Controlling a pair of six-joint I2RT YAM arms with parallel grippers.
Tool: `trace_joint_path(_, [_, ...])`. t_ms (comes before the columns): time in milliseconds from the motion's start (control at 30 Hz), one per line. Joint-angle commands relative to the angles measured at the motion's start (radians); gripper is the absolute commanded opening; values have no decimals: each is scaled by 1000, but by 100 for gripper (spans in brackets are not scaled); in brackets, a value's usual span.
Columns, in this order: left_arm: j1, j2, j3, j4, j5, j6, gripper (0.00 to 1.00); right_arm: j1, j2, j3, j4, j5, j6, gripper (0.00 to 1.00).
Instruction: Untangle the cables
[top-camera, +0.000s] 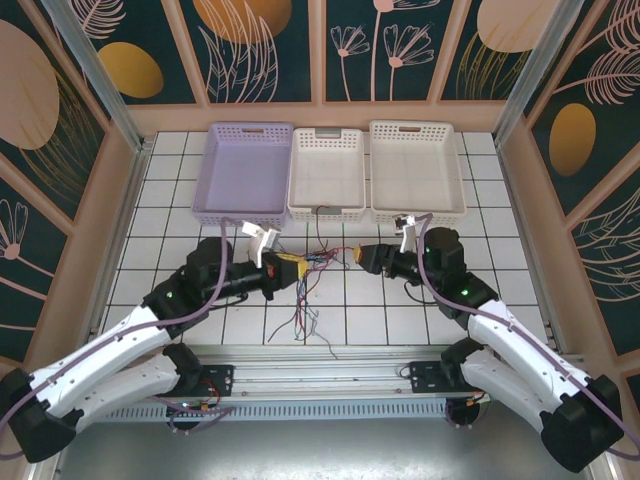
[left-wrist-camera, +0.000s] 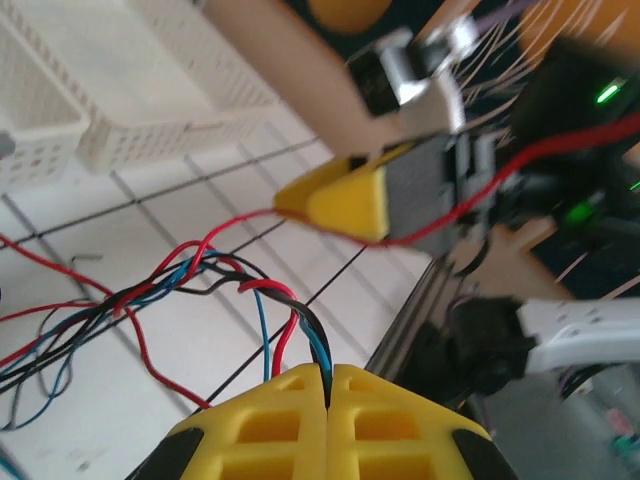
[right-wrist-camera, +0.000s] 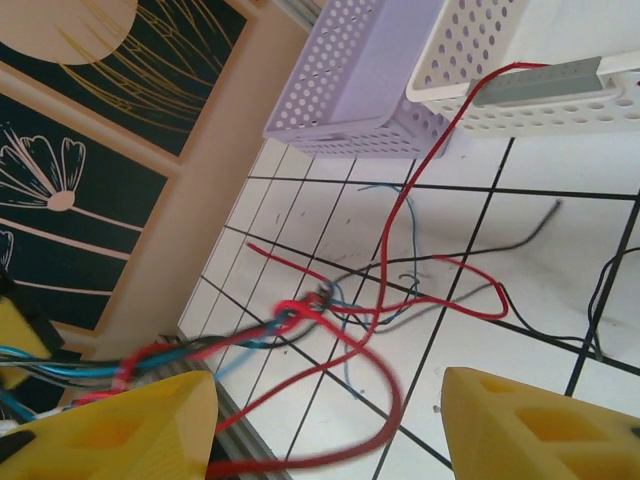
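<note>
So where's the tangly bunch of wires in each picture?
Top external: the cables sit mid-table, just in front of the baskets.
Left wrist: the cables cross the lower left and run into the shut left gripper.
Right wrist: the cables knot at centre-left, over the tiles.
Shared landmark: the middle white basket.

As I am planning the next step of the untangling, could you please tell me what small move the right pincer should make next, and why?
Probably shut the right pincer on the red cable: its jaws stand open around that loop, while the left pincer is shut on the twisted bundle. Gripping that one strand should let it be drawn out of the tangle.
</note>
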Motion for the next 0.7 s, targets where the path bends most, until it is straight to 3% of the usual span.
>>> trace_joint_path(0, [2,-49,-51,273,-28,-133,0,36,-1,-36,98,17,19,62])
trace_joint_path(200, [2,-37,-126,509,-29,-318,0,121,-24,-133,248,83,22,65])
trace_joint_path(367, [1,-25,-113,562,-24,-382,0,220,-15,-197,416,196,-1,68])
trace_joint_path(467, [1,-2,-76,504,-26,-367,0,261,-20,-182,425,276,-37,68])
trace_joint_path(667, [1,31,-23,326,-83,-336,0,268,-147,-173,418,314,-66,69])
